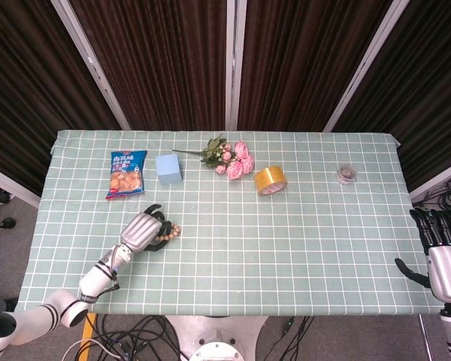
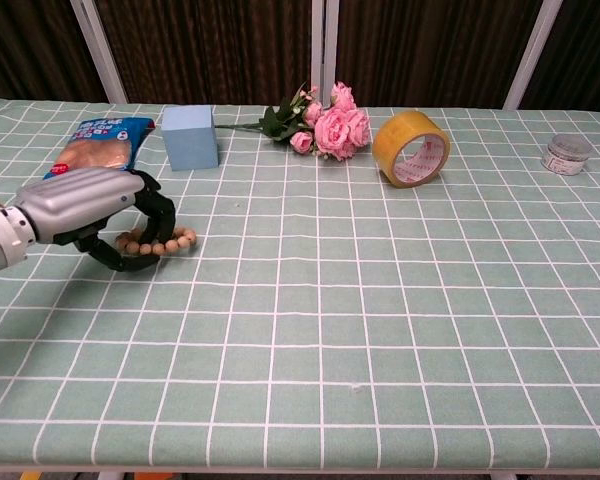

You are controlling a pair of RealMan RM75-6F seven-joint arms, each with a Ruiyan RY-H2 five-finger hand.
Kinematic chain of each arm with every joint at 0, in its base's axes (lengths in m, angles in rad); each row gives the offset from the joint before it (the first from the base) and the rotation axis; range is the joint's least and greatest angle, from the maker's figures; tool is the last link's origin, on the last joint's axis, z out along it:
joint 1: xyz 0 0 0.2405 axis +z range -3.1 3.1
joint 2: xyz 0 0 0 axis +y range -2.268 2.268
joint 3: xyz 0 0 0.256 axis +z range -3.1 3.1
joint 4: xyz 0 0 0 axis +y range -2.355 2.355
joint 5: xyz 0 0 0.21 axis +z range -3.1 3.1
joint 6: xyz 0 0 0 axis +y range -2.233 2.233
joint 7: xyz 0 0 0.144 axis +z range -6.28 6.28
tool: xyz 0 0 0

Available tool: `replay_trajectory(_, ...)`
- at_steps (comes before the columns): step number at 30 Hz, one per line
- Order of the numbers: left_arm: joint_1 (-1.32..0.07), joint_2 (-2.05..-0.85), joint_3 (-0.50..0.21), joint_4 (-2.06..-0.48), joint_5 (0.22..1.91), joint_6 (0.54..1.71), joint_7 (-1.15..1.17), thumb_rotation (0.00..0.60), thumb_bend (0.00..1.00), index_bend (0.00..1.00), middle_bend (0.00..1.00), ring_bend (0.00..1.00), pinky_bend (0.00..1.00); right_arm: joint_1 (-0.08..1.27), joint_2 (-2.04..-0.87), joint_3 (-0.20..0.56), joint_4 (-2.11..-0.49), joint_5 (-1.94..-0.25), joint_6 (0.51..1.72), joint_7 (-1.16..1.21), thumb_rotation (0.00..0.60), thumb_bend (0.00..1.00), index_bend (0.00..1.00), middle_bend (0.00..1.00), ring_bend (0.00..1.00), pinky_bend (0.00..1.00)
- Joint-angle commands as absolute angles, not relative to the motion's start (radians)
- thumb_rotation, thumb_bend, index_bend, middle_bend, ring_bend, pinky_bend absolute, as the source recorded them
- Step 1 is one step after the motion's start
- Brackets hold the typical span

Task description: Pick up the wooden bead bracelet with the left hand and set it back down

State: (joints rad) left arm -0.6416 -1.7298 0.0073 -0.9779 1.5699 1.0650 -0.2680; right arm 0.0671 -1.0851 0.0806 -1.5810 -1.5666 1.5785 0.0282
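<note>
One left robot hand (image 2: 85, 205) grips wooden bead bracelet (image 2: 165, 242); snack bag (image 2: 98, 143) text unreadable

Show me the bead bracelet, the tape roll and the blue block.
bead bracelet (image 2: 172, 241), chest view, beads beside the fingers
tape roll (image 2: 411, 148), chest view, front rim
blue block (image 2: 189, 137), chest view, front face

Snack bag (image 2: 98, 144), block (image 2: 189, 137), flowers (image 2: 325, 124), tape roll (image 2: 411, 149), tin (image 2: 566, 154) line the table's (image 2: 400, 330) far side, left to right.
</note>
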Motion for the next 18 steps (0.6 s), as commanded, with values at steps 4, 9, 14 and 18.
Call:
replay_trajectory(4, -0.603, -1.647, -0.114, -1.185, 1.402, 0.988, -0.901, 0.6, 0.49, 0.63, 0.66, 0.35, 0.18, 0.068, -1.083, 0.078, -1.584, -1.573, 1.577, 0.035, 0.6, 0.08, 0.0, 0.08, 0.0, 0.0)
replay_trajectory(9, -0.598, -1.573, -0.148, -1.308, 1.367, 0.889, -1.248, 0.6, 0.49, 0.63, 0.66, 0.35, 0.18, 0.067, -1.08, 0.077, -1.588, -1.582, 1.582, 0.035, 0.6, 0.08, 0.0, 0.08, 0.0, 0.0)
replay_trajectory(14, -0.595, -1.524, -0.16, -1.393, 1.392, 0.829, -1.537, 0.6, 0.49, 0.62, 0.66, 0.35, 0.17, 0.064, -1.076, 0.075, -1.594, -1.589, 1.589, 0.031, 0.6, 0.08, 0.0, 0.08, 0.0, 0.0)
replay_trajectory(18, -0.597, -1.514, -0.157, -1.414, 1.424, 0.819, -1.649, 0.6, 0.49, 0.61, 0.65, 0.35, 0.17, 0.062, -1.073, 0.074, -1.599, -1.593, 1.593, 0.027, 0.6, 0.08, 0.0, 0.08, 0.0, 0.0)
